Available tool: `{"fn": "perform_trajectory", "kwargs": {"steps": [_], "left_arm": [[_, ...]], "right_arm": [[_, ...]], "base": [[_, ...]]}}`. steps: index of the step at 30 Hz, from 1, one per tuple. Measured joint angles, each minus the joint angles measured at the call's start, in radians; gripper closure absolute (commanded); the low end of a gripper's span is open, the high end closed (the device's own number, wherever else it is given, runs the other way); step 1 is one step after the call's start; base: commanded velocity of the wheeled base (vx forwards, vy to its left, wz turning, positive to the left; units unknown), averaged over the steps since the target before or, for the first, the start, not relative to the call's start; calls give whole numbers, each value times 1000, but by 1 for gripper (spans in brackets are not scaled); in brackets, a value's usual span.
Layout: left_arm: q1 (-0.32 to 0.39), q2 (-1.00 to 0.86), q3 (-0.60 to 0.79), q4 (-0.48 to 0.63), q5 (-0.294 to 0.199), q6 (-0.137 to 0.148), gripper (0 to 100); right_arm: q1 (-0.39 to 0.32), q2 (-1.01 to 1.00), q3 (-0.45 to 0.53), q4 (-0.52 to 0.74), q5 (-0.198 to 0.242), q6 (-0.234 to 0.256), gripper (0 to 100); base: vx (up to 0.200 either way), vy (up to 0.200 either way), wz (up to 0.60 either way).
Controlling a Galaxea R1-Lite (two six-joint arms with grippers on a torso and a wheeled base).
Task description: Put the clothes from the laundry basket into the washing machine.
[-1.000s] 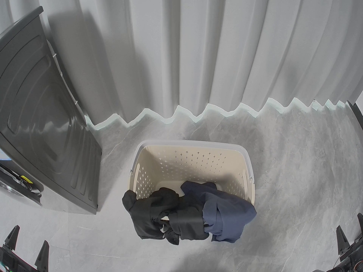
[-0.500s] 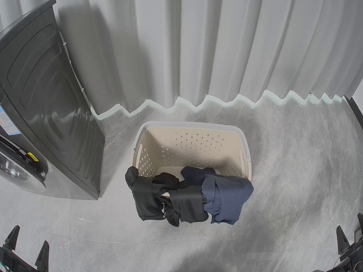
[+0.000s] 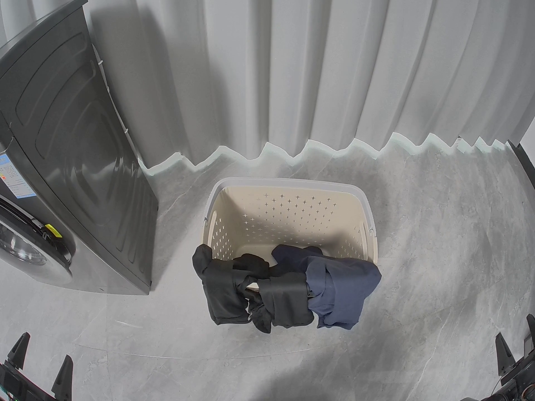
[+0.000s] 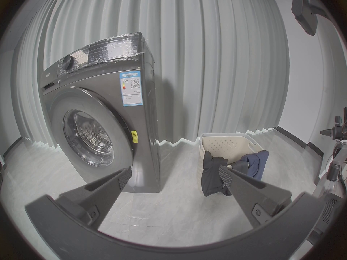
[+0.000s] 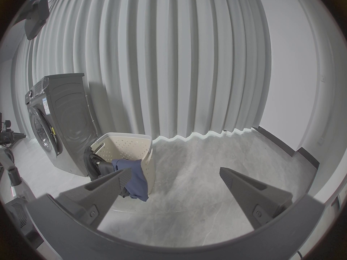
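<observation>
Clothes (image 3: pixel 278 296) hang over near rim of laundry basket (image 3: pixel 290 184), on floor (image 3: pixel 446 224) beside washing machine (image 3: pixel 67 157). Left fingers (image 4: pixel 105 192), right fingers (image 5: pixel 253 195) wide, empty, far off. Risks: tangled pieces drop on floor; pull tips basket; machine door (image 4: pixel 88 138) only ajar.

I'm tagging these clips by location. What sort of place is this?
Probably a laundry corner, perhaps a staged one: a front-loading washing machine, a laundry basket with clothes draped over its near rim, and a white curtain along the back.

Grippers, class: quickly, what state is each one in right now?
Left gripper: open, jaws spread, holding nothing.
Right gripper: open, jaws spread, holding nothing.
</observation>
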Motion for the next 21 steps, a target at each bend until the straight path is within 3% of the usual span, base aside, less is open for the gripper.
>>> {"fn": "perform_trajectory", "kwargs": {"steps": [13,21], "left_arm": [[0,0,0,0,0,0,0],[0,0,0,0,0,0,0]], "right_arm": [[0,0,0,0,0,0,0],[0,0,0,0,0,0,0]], "base": [[0,200,0],[0,0,0]]}}
